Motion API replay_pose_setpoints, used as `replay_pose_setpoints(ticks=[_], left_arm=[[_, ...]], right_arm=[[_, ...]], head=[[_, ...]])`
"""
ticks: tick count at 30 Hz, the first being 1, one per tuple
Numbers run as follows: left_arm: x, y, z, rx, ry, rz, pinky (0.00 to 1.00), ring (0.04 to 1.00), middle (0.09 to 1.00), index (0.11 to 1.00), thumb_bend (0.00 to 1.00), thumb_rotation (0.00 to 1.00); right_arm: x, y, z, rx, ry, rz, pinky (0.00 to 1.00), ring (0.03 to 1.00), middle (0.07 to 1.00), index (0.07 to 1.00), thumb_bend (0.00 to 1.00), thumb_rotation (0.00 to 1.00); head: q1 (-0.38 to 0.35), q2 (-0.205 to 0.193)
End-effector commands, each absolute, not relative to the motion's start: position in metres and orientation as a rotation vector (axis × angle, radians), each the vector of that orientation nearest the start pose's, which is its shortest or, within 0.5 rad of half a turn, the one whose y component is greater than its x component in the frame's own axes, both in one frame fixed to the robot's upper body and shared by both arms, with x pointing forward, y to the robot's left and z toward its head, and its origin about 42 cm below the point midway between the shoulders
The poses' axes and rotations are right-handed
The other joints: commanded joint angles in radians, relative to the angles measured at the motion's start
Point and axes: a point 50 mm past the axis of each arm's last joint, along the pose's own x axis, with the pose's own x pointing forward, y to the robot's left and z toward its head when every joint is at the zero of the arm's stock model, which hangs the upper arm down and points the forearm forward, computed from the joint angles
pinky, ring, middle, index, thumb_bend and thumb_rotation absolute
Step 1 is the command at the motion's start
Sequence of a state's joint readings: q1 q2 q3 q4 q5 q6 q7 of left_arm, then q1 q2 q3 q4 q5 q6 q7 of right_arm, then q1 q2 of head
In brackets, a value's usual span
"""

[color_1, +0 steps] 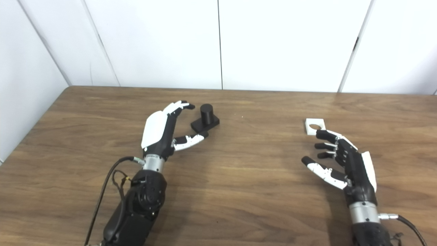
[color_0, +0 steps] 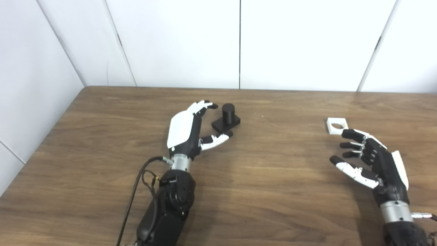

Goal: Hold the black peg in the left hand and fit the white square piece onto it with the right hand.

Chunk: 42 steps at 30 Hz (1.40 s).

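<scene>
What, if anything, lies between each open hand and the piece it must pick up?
Nothing visible does. The left hand is open with the black peg just off its fingertips, bare table between them. The right hand is open just short of the white square piece, with nothing in between.

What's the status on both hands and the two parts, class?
Left hand open beside black peg, not gripping. Right hand open, just short of white square piece. Nothing in the way.
</scene>
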<state>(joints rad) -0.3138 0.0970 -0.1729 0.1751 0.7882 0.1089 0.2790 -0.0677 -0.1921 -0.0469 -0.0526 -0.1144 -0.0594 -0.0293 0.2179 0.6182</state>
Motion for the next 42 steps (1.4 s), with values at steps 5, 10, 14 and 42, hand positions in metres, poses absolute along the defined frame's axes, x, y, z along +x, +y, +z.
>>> replay_pose_setpoints(ticks=[5,10,14,42], left_arm=[[0.395,0.188,0.176,0.967,-0.333,0.24,0.99,0.991,0.944,0.753,0.75,0.4],[0.397,0.188,0.176,0.985,-0.329,0.263,1.0,1.0,0.965,0.759,0.74,0.42],[0.4,0.187,0.175,0.996,-0.329,0.273,1.0,1.0,0.985,0.772,0.75,0.44],[0.43,0.193,0.16,1.042,-0.234,0.213,0.89,0.921,0.924,0.72,0.78,0.44]], right_arm=[[0.308,-0.283,0.147,-0.312,-0.227,-0.063,0.57,0.676,0.752,0.729,0.62,0.14],[0.309,-0.283,0.146,-0.311,-0.228,-0.062,0.57,0.679,0.754,0.73,0.62,0.15],[0.309,-0.282,0.145,-0.313,-0.233,-0.058,0.57,0.682,0.755,0.73,0.62,0.14],[0.308,-0.279,0.141,-0.324,-0.232,-0.067,0.55,0.672,0.748,0.708,0.62,0.16]], head=[[0.002,-0.003],[-0.001,-0.006],[-0.003,-0.007],[-0.021,-0.004]])
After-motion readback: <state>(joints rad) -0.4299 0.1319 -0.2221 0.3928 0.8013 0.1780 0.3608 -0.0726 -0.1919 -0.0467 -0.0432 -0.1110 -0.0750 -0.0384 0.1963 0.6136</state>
